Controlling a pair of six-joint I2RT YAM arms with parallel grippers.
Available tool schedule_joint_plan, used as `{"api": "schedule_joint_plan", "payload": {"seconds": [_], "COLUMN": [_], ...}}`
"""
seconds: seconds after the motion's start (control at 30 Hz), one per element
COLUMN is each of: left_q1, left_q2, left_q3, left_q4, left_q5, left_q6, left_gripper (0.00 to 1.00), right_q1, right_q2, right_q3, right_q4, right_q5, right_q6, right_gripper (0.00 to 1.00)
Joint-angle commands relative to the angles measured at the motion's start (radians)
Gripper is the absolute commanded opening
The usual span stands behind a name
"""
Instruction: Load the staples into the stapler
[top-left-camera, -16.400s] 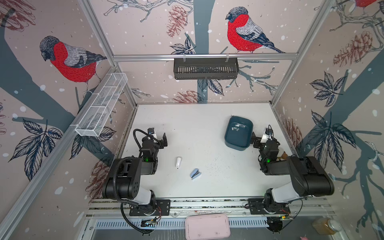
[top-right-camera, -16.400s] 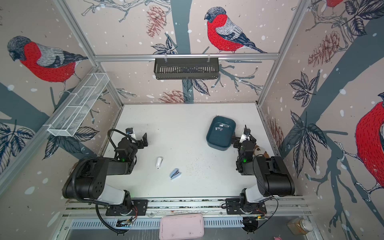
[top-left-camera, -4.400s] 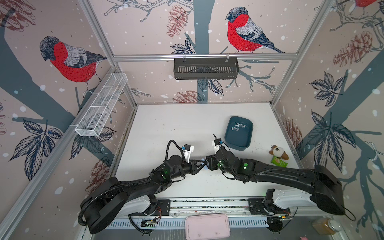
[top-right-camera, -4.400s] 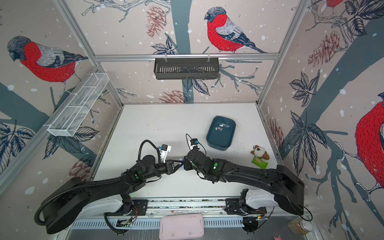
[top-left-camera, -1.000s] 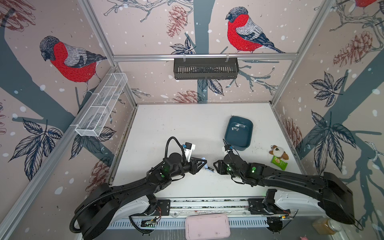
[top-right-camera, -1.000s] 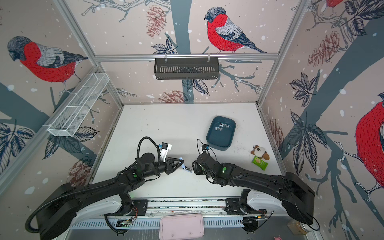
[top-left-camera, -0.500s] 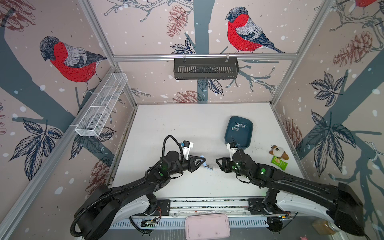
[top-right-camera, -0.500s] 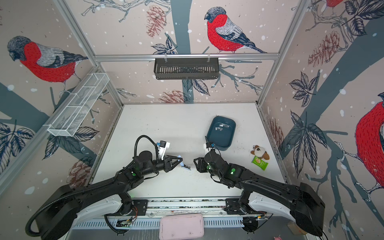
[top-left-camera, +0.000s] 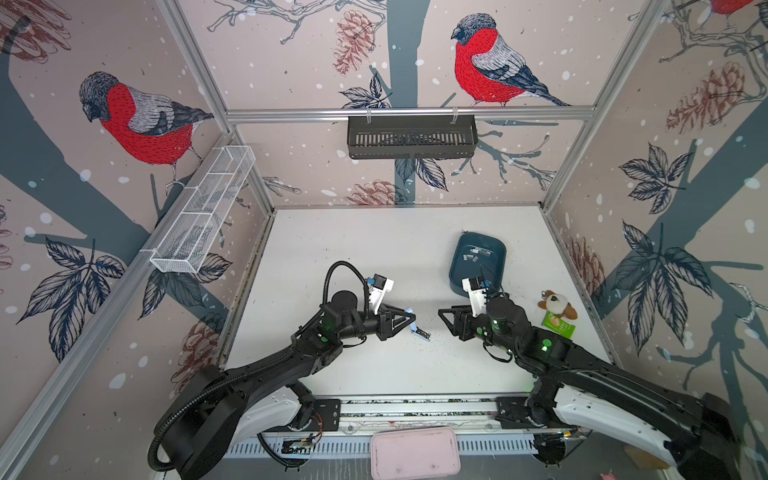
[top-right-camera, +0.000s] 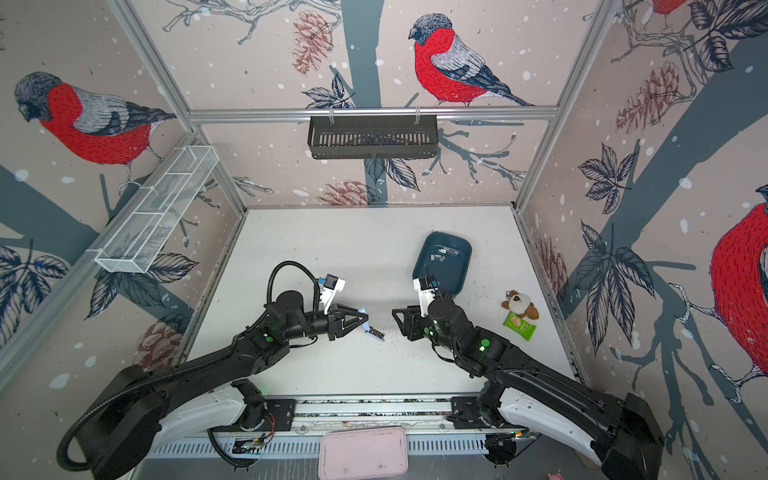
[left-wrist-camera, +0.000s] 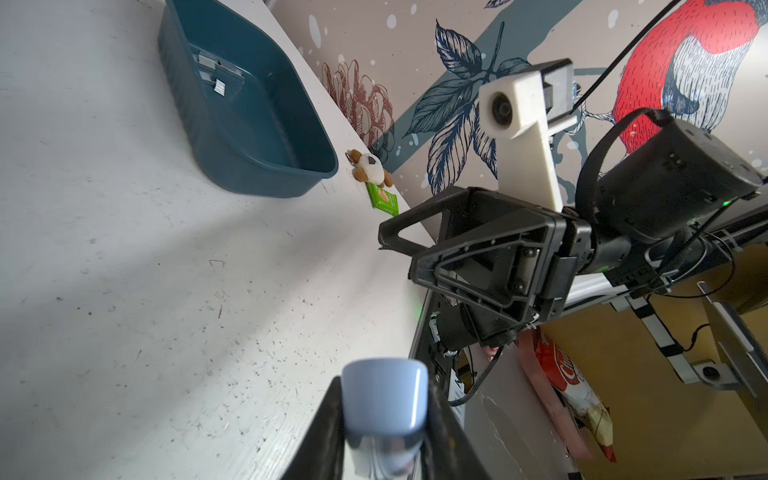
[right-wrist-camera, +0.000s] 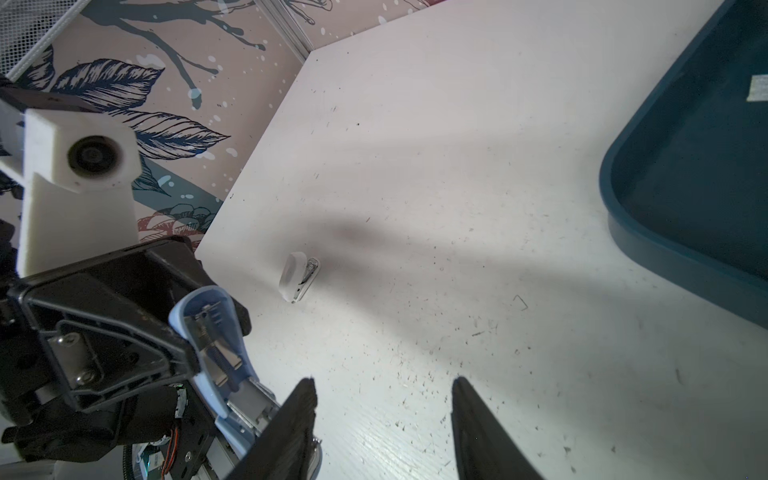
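Silvery-grey metal strips, the staples (top-left-camera: 473, 254), are lying at the far end of a dark teal tray (top-left-camera: 457, 262), towards the back wall in both top views (top-right-camera: 440, 254). They are sitting well apart from both grippers. The tray is lying beyond the right gripper (top-left-camera: 444, 320), on the right side of the white table (top-left-camera: 374, 249).

The right gripper is hovering with its jaws parted and nothing between them, pointing across the middle at the left gripper (top-left-camera: 409, 322). The left gripper is clamping a pale blue stapler (top-left-camera: 417, 329) near the middle of the table.

The staples are showing as a few short, thin, flat pieces lying close together, each far smaller than the stapler.

The left wrist view is showing the staples (left-wrist-camera: 206, 61) on the tray's inner floor. It is also showing the rounded blue end of the stapler (left-wrist-camera: 384, 407) squeezed between the left gripper's jaws, but not its inside. The right wrist view is showing the stapler (right-wrist-camera: 187, 307) hinged open, with its bare metal channel exposed. It is also showing a second white stapler (right-wrist-camera: 297, 276) lying on the table, which is not showing in either top view.

A plush toy (top-left-camera: 557, 303) and a green packet (top-left-camera: 559, 328) are resting near the right wall.
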Motion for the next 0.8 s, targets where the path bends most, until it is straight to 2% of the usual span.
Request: {"api": "schedule_joint_plan", "payload": {"seconds": [0.0, 0.1, 0.27, 0.4, 0.53, 0.77], "left_q1": [0.004, 0.018, 0.054, 0.056, 0.057, 0.056], "left_q2": [0.022, 0.024, 0.05, 0.099, 0.132, 0.16], "left_q3": [0.023, 0.032, 0.058, 0.082, 0.097, 0.101], "left_q4": [0.048, 0.063, 0.098, 0.17, 0.209, 0.3], "left_q5": [0.084, 0.122, 0.235, 0.326, 0.361, 0.441], "left_q6": [0.046, 0.059, 0.066, 0.052, 0.046, -0.003], "left_gripper": [0.28, 0.28, 0.28, 0.27, 0.27, 0.27], "right_q1": [-0.016, -0.027, -0.039, -0.055, -0.061, -0.078], "right_q2": [-0.013, -0.014, -0.016, 0.002, 0.04, 0.094], "right_q3": [0.017, 0.041, 0.07, 0.106, 0.143, 0.129], "right_q4": [0.036, 0.02, -0.009, -0.03, -0.08, -0.008], "right_q5": [-0.095, -0.174, -0.217, -0.322, -0.349, -0.593], "right_q6": [-0.065, -0.095, -0.121, -0.155, -0.198, -0.226], "right_gripper": [0.56, 0.57, 0.57, 0.57, 0.57, 0.56]}}
